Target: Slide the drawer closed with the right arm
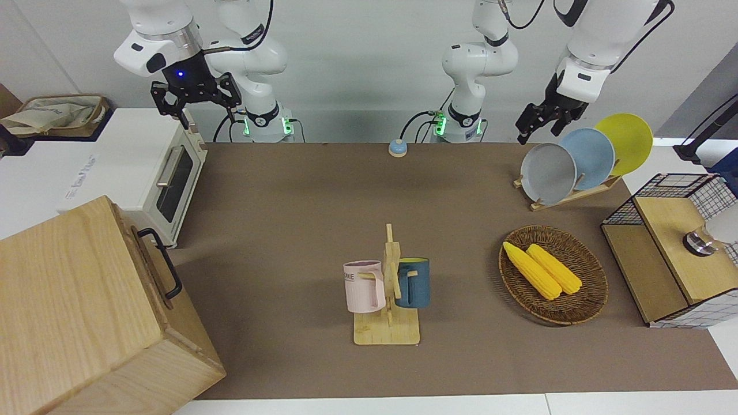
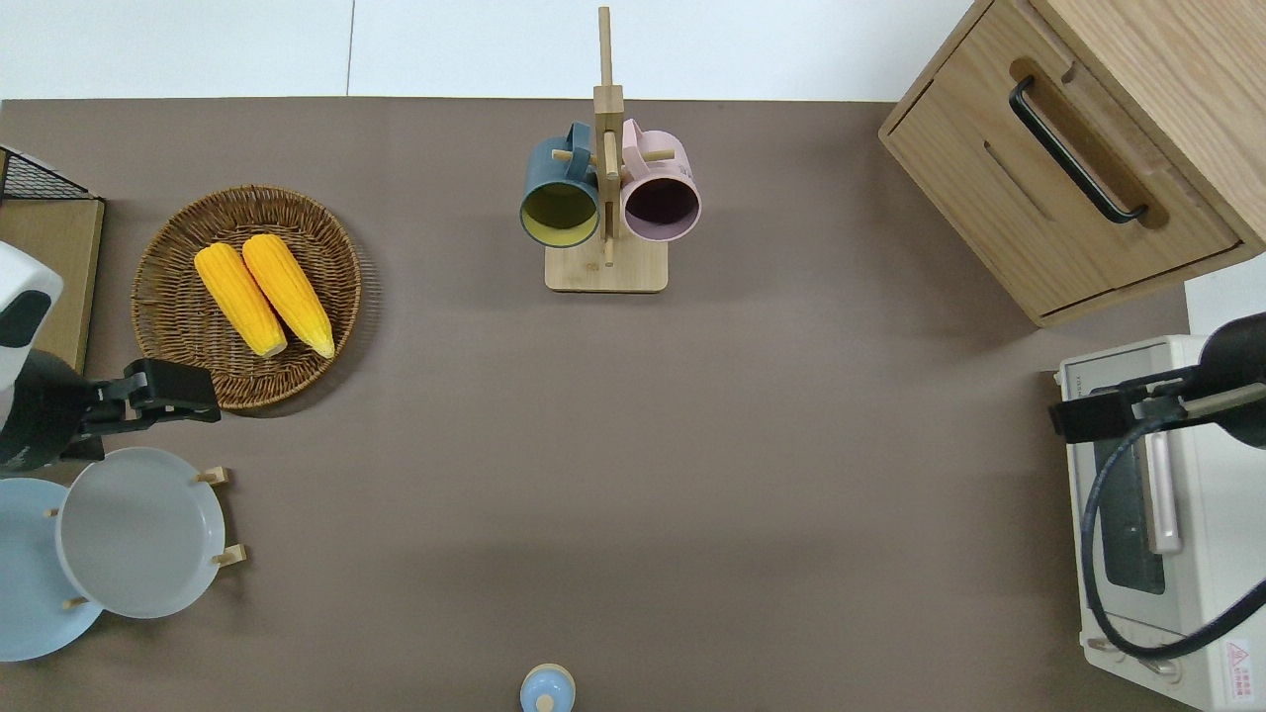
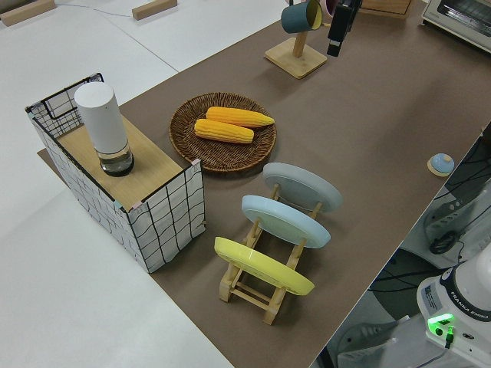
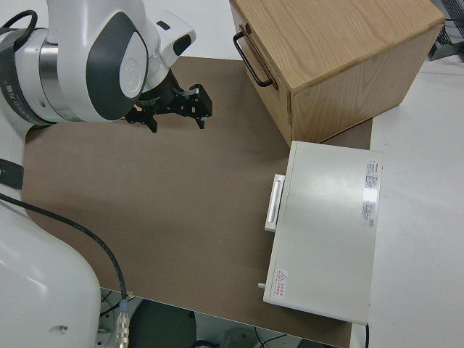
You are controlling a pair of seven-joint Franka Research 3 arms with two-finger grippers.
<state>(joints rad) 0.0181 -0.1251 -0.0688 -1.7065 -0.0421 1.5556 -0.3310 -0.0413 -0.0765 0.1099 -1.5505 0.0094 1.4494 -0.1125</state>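
The drawer with its black U-shaped handle is in the light-wood cabinet at the right arm's end of the table, farther from the robots than the toaster oven. Its front panel looks about flush with the cabinet's front. My right gripper hangs open and empty in the air over the toaster oven's door edge, well apart from the handle. The left gripper is parked.
A white toaster oven stands beside the cabinet, nearer to the robots. Mid-table is a mug rack with two mugs. Toward the left arm's end are a basket of corn, a plate rack and a wire-mesh box.
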